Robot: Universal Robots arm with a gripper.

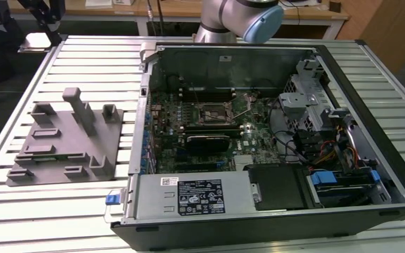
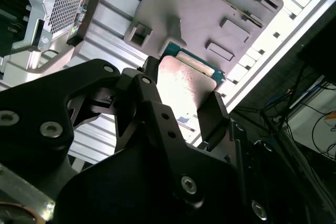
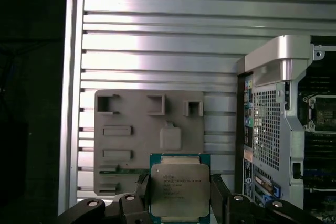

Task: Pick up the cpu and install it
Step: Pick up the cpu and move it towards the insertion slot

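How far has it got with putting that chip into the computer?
Done: the chip is picked up; the end effector grips it by two opposite edges. In hand: it is held in the air over the grey tray, beside the computer case. Left: installing it; the socket on the board inside the case looks empty.

Cpu (image 3: pixel 180 195): silvery-grey metal top with small dark print and a teal-green rim. Gripper (image 3: pixel 180 184): matt black with bright silver screw heads. Tray (image 1: pixel 58 174): plain mid-grey plastic. Table (image 1: pixel 90 68): silver metal, ribbed in parallel slats. Computer case (image 1: pixel 259 232): black outer shell, dull grey metal inside. Motherboard (image 1: pixel 259 139): dark green, dotted with black and silver parts. Power supply (image 1: pixel 153 197): silver, with a black-and-white label. Clip (image 1: pixel 112 198) at its corner: blue. Robot arm (image 1: pixel 220 16): silver-grey with a pale blue cap.
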